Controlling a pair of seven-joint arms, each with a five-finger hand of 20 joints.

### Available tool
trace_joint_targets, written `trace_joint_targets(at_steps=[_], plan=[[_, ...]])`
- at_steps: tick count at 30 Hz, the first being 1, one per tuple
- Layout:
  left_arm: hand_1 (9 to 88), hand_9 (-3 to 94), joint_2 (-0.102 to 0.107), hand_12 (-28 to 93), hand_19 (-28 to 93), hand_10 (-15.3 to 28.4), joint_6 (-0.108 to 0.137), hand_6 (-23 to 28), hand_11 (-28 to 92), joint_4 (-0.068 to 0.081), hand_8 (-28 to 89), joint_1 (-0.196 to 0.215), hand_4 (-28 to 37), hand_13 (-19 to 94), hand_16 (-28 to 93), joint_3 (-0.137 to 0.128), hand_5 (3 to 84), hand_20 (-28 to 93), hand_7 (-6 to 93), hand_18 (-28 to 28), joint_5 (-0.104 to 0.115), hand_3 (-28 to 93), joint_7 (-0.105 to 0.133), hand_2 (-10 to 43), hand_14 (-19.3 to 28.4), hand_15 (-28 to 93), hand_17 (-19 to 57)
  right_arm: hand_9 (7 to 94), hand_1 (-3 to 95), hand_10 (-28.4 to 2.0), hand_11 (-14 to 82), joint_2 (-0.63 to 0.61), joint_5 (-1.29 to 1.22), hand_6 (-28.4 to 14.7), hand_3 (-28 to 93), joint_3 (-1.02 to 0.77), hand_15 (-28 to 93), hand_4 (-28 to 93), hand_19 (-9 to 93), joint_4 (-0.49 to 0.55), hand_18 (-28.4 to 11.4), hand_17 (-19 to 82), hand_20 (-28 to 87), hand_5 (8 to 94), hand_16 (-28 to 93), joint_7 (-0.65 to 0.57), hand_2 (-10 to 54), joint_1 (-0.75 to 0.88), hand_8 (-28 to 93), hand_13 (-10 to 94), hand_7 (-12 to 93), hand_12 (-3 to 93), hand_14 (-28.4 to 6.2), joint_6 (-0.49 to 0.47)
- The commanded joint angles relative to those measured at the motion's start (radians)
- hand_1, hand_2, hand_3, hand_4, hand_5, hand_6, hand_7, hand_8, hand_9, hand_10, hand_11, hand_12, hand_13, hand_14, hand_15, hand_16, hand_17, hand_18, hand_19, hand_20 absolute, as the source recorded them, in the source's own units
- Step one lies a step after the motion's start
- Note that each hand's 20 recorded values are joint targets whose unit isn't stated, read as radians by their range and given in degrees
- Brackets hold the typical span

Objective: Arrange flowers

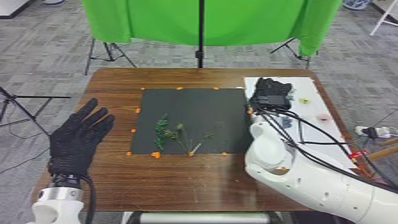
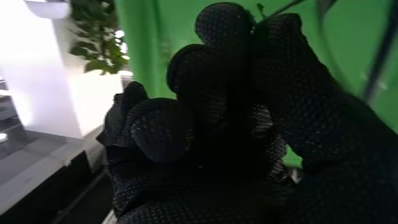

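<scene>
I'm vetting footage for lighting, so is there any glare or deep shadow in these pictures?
Right wrist view: a white panel looks washed out, while the right hand sinks into deep shadow. Head view: fairly even light, the leafy stem dim against the dark mat.

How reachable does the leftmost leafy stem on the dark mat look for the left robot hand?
Probably yes: the left robot hand is open beside the dark mat, the stem lies toward that side, and nothing tall stands between.

one green cloth [image 1: 151, 22], hung beyond the brown table [image 1: 115, 85]; one black pole [image 1: 201, 37], seen against it; one black tripod [image 1: 32, 116], stood left of the table; grey floor [image 1: 53, 60], spread around.
</scene>
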State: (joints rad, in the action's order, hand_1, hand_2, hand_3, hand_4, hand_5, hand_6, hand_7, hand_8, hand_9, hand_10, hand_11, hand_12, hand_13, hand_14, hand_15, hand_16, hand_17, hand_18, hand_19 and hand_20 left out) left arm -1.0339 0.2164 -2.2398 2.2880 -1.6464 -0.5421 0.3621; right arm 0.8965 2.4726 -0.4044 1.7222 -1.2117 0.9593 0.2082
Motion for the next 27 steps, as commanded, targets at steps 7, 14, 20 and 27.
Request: trace_joint_targets(at_steps=[7,14,20,27], plan=[[24.0,34.4,-0.007,10,51,19.5,0.006,10.3,25,-0.001,-9,0.019,-25.4,24,-9,-0.004,39.9,12,10.6,23.5,0.001,80,-0.007,7.2,25.6,47,-10.6,76.7,56.4,-17.9,50.2,0.142,0.068,-5.5,77,-0.106,89,-28,93,0.131,-28.3,27,38,93.7,15,0.023,-9.5,0.182,13,66,20,38.6,-17.3,-0.028],[24.0,34.7,-0.014,10,51,19.7,0.003,10.4,25,0.002,-9,0.017,-25.4,24,-9,-0.006,40.1,12,10.5,23.6,-0.003,80,-0.012,7.2,25.9,47,-10.7,76.6,56.8,-18.0,50.9,0.165,-0.018,-5.5,77,-0.14,90,-28,93,0.131,-28.4,27,38,93.7,15,0.035,-9.5,0.284,13,66,21,37.9,-17.3,-0.075],[24.2,34.8,-0.007,10,51,19.7,0.006,10.3,25,0.0,-9,0.022,-25.3,25,-9,-0.004,40.1,12,10.5,23.7,0.001,80,-0.001,7.4,25.9,47,-10.7,76.7,56.6,-17.7,51.3,0.168,-0.086,-5.1,76,-0.158,90,-28,93,0.124,-28.3,28,39,93.7,14,0.022,-9.5,0.321,13,66,20,37.2,-16.9,-0.107],[24.3,34.9,-0.003,10,51,19.7,0.007,10.3,25,0.001,-9,0.027,-25.4,25,-9,0.0,40.0,12,10.6,23.6,0.004,80,0.006,7.5,25.9,47,-10.7,76.5,56.3,-17.0,53.0,0.177,-0.088,-3.9,74,-0.169,90,-28,93,0.133,-28.0,28,40,92.9,14,0.043,-9.5,0.336,13,67,20,35.2,-16.3,-0.132]])
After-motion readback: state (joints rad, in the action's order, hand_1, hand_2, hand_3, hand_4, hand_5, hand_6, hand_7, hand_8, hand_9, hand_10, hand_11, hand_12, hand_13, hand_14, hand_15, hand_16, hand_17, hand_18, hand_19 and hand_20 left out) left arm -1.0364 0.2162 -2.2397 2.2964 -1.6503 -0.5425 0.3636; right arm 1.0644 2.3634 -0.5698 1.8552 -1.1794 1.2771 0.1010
